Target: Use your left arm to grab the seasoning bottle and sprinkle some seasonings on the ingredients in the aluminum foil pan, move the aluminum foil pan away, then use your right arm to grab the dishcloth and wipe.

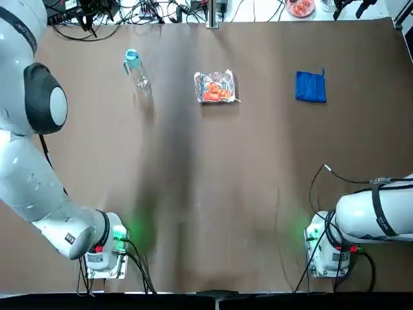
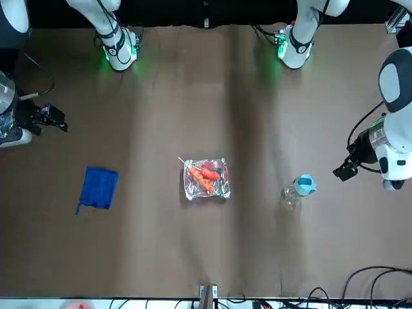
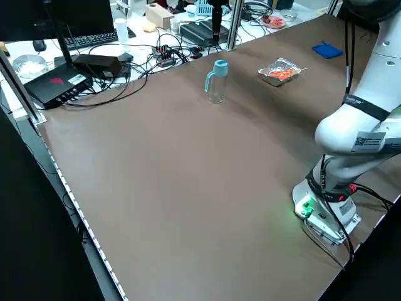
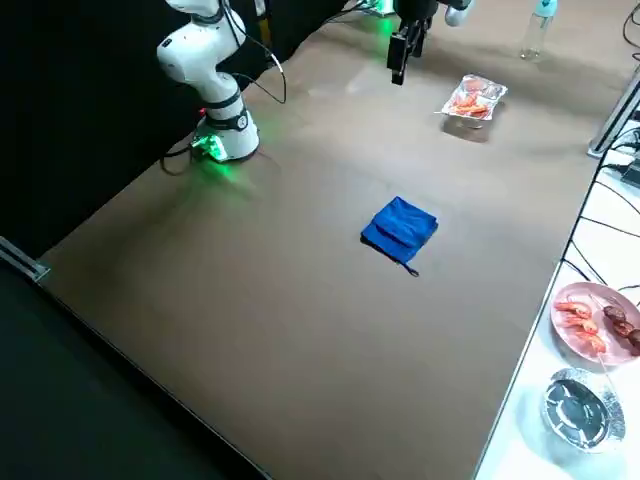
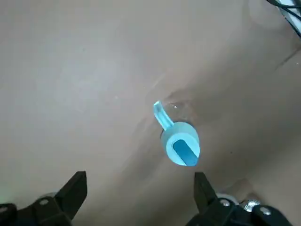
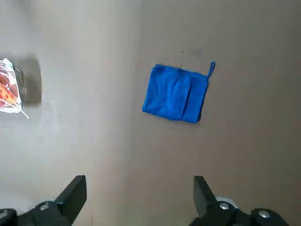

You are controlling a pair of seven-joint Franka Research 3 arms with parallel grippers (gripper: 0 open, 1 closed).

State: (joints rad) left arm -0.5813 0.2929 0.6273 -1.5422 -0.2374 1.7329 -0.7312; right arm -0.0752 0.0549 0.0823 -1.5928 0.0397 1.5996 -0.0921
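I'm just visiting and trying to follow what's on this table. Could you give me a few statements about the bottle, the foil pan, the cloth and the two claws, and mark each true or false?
1. The seasoning bottle stands upright. True.
2. The left gripper is clamped on the bottle. False: it hangs open above it, apart.
3. The foil pan sits between bottle and dishcloth. True.
4. The dishcloth is red. False: blue.
5. The right gripper holds the dishcloth. False: it is open, and the cloth lies on the table.
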